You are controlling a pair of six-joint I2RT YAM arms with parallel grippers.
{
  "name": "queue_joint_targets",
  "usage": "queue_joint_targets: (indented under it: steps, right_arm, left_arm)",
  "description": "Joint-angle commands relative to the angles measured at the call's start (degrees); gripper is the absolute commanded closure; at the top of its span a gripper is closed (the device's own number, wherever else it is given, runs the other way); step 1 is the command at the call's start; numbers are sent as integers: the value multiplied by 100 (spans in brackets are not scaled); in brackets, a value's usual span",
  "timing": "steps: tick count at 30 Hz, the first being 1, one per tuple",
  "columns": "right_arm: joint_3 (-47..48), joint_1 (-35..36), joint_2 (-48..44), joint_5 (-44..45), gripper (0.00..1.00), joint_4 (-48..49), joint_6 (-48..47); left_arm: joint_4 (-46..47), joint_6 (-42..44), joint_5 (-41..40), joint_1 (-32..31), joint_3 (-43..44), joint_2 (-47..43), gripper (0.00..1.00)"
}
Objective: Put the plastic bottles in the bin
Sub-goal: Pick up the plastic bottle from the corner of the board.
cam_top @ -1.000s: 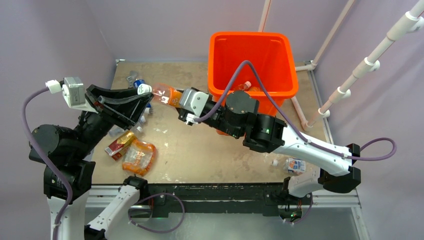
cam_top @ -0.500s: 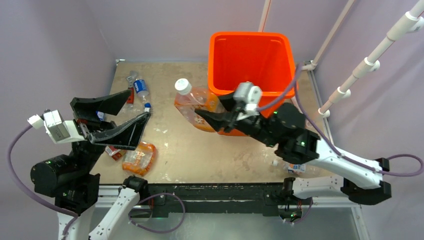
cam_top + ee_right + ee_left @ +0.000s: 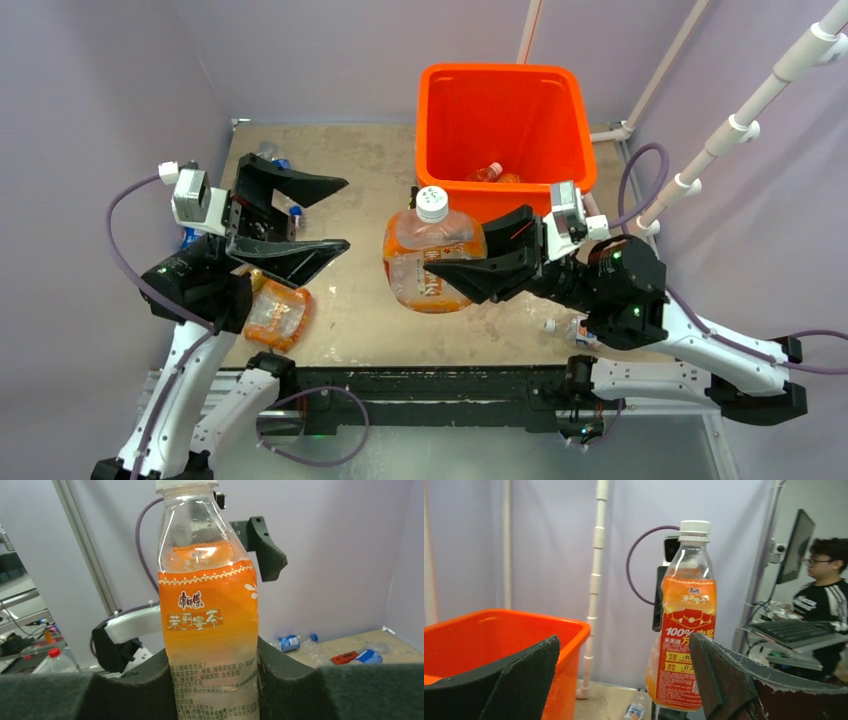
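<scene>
While the orange-labelled bottle is pinched upright between the fingers of the right gripper, it is held above the worktop, outside the bin and close to its near-left corner. The left gripper is spread wide over the worktop's left side. A second bottle is seen inside the bin. A crushed bottle is lying on the worktop by the left arm.

Bottle noted as clear, glossy plastic with a slick printed label; bin as smooth, shiny plastic; left gripper pads as matt, finely textured black.
</scene>
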Motion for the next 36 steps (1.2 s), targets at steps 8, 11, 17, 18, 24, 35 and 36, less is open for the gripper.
queue_joint_targets:
  steps: [8, 11, 17, 18, 24, 35, 36]
  right_arm:
    - [-258, -32, 26, -75, 70, 840, 371]
    - [-210, -35, 116, 86, 70, 961, 274]
    - [25, -44, 411, 203, 71, 986, 159]
    - [39, -47, 442, 203, 71, 991, 160]
    - [-88, -95, 375, 281, 71, 1039, 176]
    - [-406, -132, 24, 485, 70, 967, 211]
    - [-416, -132, -12, 489, 69, 927, 211]
  left_arm:
    - [3138, -2452, 1020, -242, 365, 1073, 1]
    - [2566, -2051, 1055, -451, 382, 1130, 1]
    - [-45, 10, 828, -1150, 610, 1003, 1]
    - [-232, 176, 796, -1232, 654, 1007, 1]
    - [-716, 692, 821, -1608, 730, 1041, 10]
    - [-1014, 1184, 555, -2246, 849, 1410, 66]
    - [-1005, 1206, 539, -2296, 875, 1447, 71]
